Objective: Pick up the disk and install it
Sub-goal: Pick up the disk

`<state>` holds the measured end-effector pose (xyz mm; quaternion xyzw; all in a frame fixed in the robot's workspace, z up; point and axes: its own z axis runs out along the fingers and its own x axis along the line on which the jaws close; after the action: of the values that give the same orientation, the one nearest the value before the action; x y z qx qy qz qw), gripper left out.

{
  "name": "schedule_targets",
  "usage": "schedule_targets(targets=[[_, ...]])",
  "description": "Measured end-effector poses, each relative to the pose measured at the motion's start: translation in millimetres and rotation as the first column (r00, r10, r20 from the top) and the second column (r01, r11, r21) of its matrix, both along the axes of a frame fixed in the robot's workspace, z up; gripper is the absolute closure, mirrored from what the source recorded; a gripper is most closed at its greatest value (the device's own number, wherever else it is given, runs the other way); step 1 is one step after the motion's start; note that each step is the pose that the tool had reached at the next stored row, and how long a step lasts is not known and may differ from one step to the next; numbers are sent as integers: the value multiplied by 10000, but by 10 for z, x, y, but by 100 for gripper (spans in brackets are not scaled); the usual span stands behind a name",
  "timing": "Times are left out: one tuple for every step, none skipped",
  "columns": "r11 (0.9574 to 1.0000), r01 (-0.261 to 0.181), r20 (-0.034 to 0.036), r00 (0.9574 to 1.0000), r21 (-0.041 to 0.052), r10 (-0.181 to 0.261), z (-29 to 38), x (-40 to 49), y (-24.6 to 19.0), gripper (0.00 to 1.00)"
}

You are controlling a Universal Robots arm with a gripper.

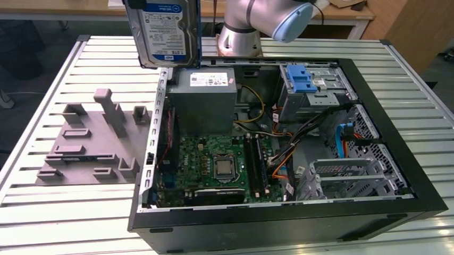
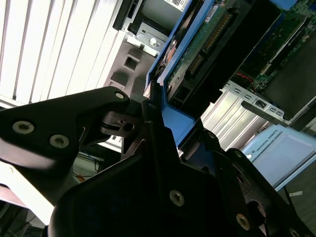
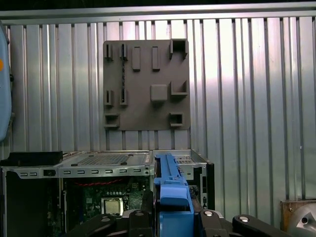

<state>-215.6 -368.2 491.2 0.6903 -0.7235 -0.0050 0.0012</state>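
The disk [image 1: 165,32] hangs upright in the air above the case's far left corner, its white-and-blue label facing the exterior camera and its blue carrier bracket around it. In the second wrist view my gripper [image 2: 174,124] is shut on the blue carrier, with the disk's green circuit side [image 2: 207,44] beyond the black fingers [image 2: 118,126]. The first wrist view looks down the blue carrier edge [image 3: 170,182], clamped between the jaws of my gripper [image 3: 173,216].
The open computer case [image 1: 397,159] lies on the slatted metal table [image 1: 106,223], showing a motherboard [image 1: 212,164], a grey power supply box [image 1: 202,101] and a drive cage with a blue latch [image 1: 307,79]. A grey fixture plate [image 1: 85,143] lies beside the case.
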Motion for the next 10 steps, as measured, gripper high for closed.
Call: schedule_targets(targets=[[10000, 0, 0, 10000, 0, 0, 0, 0, 0, 64], [10000, 0, 0, 10000, -1, 0, 0, 0, 0, 64], [10000, 0, 0, 10000, 0, 0, 0, 0, 0, 64], [10000, 0, 0, 10000, -1, 0, 0, 0, 0, 64], [10000, 0, 0, 10000, -1, 0, 0, 2, 0, 64], [10000, -2, 0, 10000, 0, 2, 0, 9, 0, 64], [10000, -2, 0, 10000, -1, 2, 0, 20, 0, 64], [10000, 0, 0, 10000, -1, 0, 0, 38, 0, 64], [10000, 0, -1, 10000, -2, 0, -1, 58, 0, 64], [10000, -1, -1, 10000, -1, 1, -1, 71, 0, 64]])
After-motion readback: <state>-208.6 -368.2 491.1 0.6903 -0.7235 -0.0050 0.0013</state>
